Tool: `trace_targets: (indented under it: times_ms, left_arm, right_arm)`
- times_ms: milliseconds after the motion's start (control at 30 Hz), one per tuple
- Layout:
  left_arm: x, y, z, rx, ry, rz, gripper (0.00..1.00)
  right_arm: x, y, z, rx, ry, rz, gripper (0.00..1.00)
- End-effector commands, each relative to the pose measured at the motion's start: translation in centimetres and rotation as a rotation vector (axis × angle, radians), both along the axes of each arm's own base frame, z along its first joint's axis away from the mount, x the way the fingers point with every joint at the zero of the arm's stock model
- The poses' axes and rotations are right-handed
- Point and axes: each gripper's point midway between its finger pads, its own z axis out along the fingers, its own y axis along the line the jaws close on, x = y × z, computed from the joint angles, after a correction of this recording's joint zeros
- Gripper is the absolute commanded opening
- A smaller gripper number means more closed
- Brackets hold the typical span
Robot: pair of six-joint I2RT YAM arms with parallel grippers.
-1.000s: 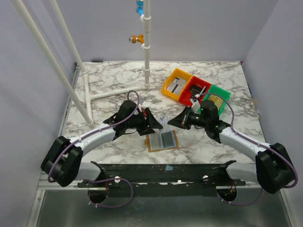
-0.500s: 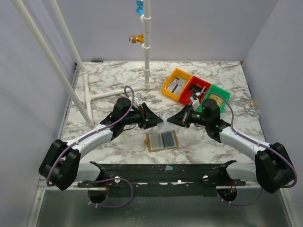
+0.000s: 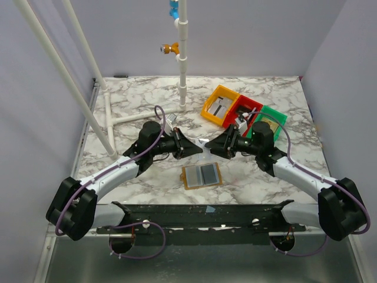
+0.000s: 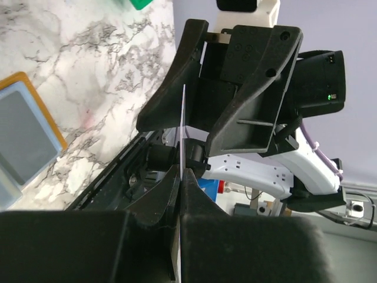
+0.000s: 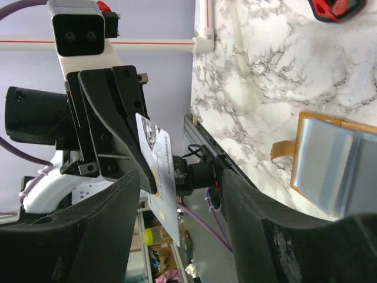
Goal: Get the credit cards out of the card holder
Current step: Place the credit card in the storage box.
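The card holder (image 3: 201, 175) lies open and flat on the marble, mustard-brown with grey-blue panels inside; it also shows as card holder (image 4: 23, 141) and card holder (image 5: 336, 165). Above and behind it, both grippers meet tip to tip in the air. My left gripper (image 3: 197, 148) is shut on a thin pale credit card (image 3: 204, 143), seen edge-on as card (image 4: 183, 130) in the left wrist view and face-on as card (image 5: 162, 177) in the right wrist view. My right gripper (image 3: 213, 147) stands open, its fingers either side of the card without pressing it.
Orange bin (image 3: 219, 106), red bin (image 3: 244, 112) and green bin (image 3: 271, 121) stand in a row at the back right. A white pipe frame (image 3: 118, 118) rises at the back left, with an upright pipe (image 3: 183, 71) at the back centre.
The left gripper closed onto the card while the right gripper opened off it. Both gripper tips have drawn up and back from the card holder and closer together.
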Motion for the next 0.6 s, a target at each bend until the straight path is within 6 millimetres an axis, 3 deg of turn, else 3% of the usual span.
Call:
trace_targets:
  times_ms: [0,200,333,567]
  left_arm:
    - [-0.7,-0.1,2.6,-0.086,-0.052,-0.033,0.0]
    - [-0.8,0.0,3.6,-0.135,-0.051,-0.042,0.0]
    - [-0.7,0.2,3.8,-0.142,-0.049,-0.035,0.0]
    - [-0.8,0.1,3.8,-0.132,-0.047,-0.046,0.0]
  right_arm:
    - [0.4,0.7,3.1,0.064,-0.07,0.025,0.61]
    - [0.5,1.2,5.2,0.143,-0.097,0.052,0.51]
    - [0.3,1.4,6.1,0.179,-0.104,0.072,0.35]
    - [0.1,1.4,5.8,0.179,-0.097,0.08,0.01]
